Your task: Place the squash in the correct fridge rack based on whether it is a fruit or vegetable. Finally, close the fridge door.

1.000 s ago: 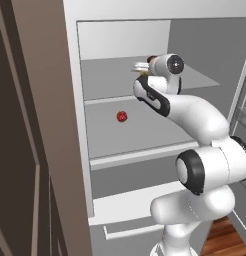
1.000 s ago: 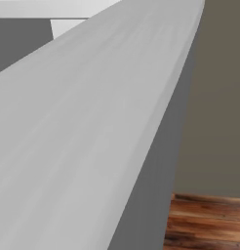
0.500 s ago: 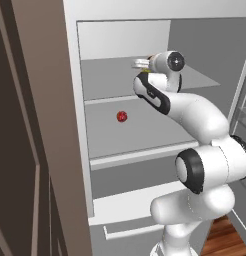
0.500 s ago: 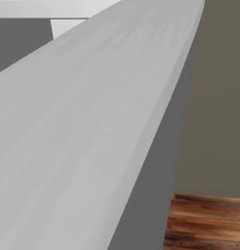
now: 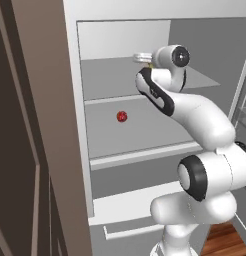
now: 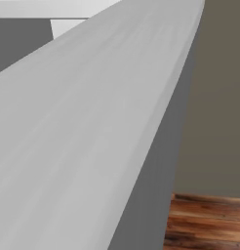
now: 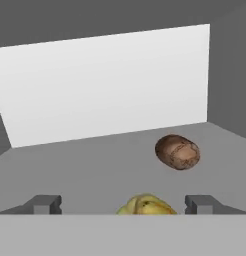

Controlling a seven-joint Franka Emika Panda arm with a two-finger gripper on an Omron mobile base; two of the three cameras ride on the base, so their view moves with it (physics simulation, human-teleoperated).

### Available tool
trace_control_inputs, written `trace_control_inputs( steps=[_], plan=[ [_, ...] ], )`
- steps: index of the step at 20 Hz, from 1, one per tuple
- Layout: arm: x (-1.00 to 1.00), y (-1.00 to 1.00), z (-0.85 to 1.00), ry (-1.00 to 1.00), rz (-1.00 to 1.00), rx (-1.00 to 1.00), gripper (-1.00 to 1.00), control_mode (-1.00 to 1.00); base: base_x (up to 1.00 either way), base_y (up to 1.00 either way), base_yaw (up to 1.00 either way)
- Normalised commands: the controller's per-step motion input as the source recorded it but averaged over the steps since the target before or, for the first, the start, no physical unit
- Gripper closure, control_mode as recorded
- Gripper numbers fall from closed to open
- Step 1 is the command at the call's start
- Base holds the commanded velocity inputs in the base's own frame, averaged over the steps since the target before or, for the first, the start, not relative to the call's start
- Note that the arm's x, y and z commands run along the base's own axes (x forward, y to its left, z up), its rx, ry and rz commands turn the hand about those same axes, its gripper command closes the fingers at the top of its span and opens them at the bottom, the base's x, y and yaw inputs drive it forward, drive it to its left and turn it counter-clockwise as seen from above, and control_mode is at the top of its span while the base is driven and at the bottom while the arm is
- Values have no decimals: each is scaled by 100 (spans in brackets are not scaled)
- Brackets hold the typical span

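Observation:
In the hand view the squash (image 7: 146,205), yellow with a darker patch, rests on the fridge rack (image 7: 95,160) between my fingertips (image 7: 45,204), closer to the right one. There is a gap on each side of it. My gripper (image 7: 122,204) is open. From the left base view my gripper (image 5: 141,57) reaches in over the upper fridge rack (image 5: 107,77), above its pale front edge. The fridge door (image 6: 92,146) stands open, and its grey outer face covers most of the right base view.
A dark brown ball (image 7: 177,152) lies on the same rack, beyond the squash and to the right. A small red ball (image 5: 122,116) sits on the lower shelf (image 5: 145,145). The door's clear bins (image 5: 242,105) stand at the right. The white back wall (image 7: 105,85) is close ahead.
The hand has risen slightly over the upper rack. The red ball has stayed put.

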Motion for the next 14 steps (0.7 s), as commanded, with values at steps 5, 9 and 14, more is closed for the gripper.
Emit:
trace_control_inputs(
  steps=[5, 9, 14],
  plan=[
    [-89, 6, 0, 23, 0, -7, -100, -100, 0, 0, 0],
    [-100, 5, -9, 15, 0, -7, -100, -100, 0, 0, 0],
    [-96, 0, -39, 24, 0, -9, -100, -100, 0, 0, 0]
  ],
)
